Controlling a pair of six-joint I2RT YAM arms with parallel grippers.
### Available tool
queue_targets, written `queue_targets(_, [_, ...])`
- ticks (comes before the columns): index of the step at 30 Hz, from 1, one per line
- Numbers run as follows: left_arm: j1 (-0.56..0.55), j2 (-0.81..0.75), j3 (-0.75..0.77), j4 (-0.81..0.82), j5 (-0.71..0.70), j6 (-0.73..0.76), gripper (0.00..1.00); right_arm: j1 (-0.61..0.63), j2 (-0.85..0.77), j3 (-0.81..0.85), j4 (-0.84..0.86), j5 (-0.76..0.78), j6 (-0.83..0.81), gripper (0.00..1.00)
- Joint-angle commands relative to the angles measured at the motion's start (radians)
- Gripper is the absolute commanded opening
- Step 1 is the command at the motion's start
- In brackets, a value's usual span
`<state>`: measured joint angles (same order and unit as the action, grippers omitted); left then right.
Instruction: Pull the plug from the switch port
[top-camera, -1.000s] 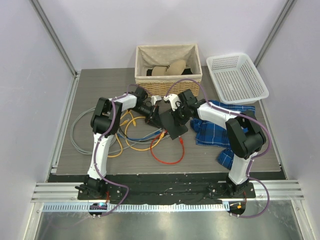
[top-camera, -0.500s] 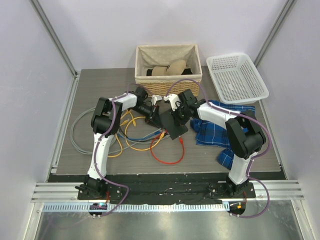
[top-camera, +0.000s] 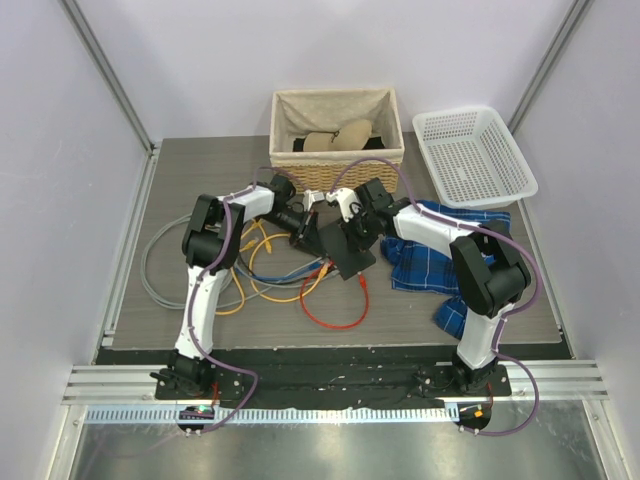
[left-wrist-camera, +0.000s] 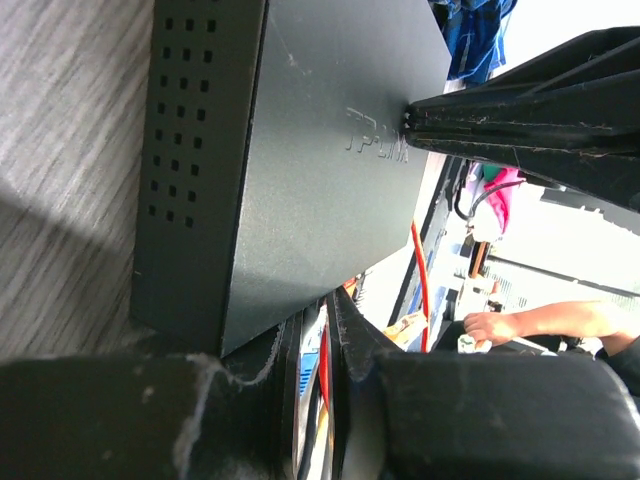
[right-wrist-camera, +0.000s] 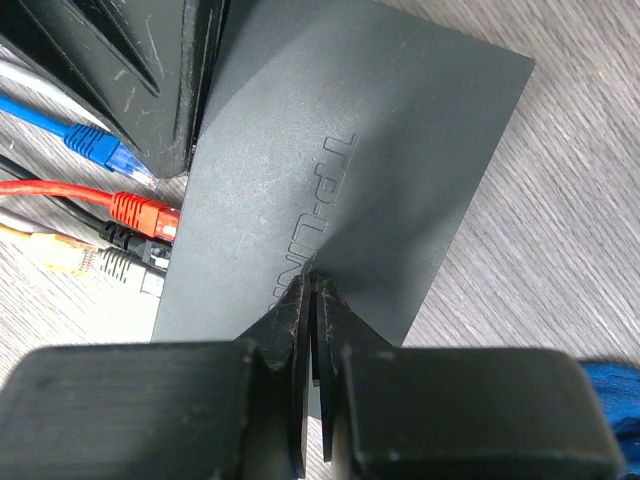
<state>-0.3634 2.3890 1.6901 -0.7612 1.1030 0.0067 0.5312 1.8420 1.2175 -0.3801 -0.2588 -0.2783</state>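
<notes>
**Right gripper** (right-wrist-camera: 308, 285). The jaws are pressed together with nothing between them. The tips bear down on the lid of the switch (right-wrist-camera: 400, 120), just by the embossed lettering. I take this for a hold-down.

**Left gripper** (left-wrist-camera: 318, 325). The jaws are nearly together, with a thin slit between them. It is set at the socket edge among the cables. I cannot tell from here whether the jaws pinch anything.

**Switch.** A flat black box lying flat on the grey table (top-camera: 180, 160). It sits mid-table between both arms, just beside a blue plaid cloth (top-camera: 430, 255). It is probably light, rigid and smooth-lidded, and would likely slide or lift if a cable were tugged, so it wants pinning from above.

**Plugs.**
- The red plug (right-wrist-camera: 140, 213) and the grey plug (right-wrist-camera: 125, 262) sit against the socket edge and look seated.
- The blue plug (right-wrist-camera: 98, 148) lies beside the left fingertips and seems to be outside any port.

**Handling.** Take a plug by its hard boot, close to the socket and with the latch tab squeezed, never by the limp cable. Draw it straight out along the table. The tab looks fragile.
</notes>
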Motion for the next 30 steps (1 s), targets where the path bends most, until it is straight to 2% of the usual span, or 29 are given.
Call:
queue_targets(1, [-0.009,0.042,0.029,-0.062,-0.138,0.058,0.00,0.006,0.065,-0.029,-0.085,0.038,-0.002,0.08])
queue_targets(6, [-0.006,0.058,0.089,-0.099,-0.143,0.068,0.00,0.007,0.065,-0.023,-0.085,0.039,-0.002,0.08])
queue_targets(12, [-0.016,0.015,-0.033,-0.069,-0.150,0.099,0.00,0.006,0.063,-0.032,-0.086,0.041,-0.005,0.08])
queue_targets(16, [-0.022,0.002,-0.018,-0.061,-0.153,0.096,0.00,0.007,0.069,-0.024,-0.086,0.038,-0.002,0.08])
queue_targets(21, [-0.022,0.055,0.135,-0.159,-0.158,0.121,0.00,0.010,0.080,-0.009,-0.088,0.039,-0.004,0.08])
queue_targets(26, [-0.005,0.000,0.056,-0.220,-0.183,0.202,0.00,0.010,0.063,-0.018,-0.085,0.049,-0.012,0.08])
queue_targets(30, [0.069,-0.080,0.034,-0.351,-0.238,0.328,0.00,0.010,0.057,-0.041,-0.083,0.046,-0.013,0.08])
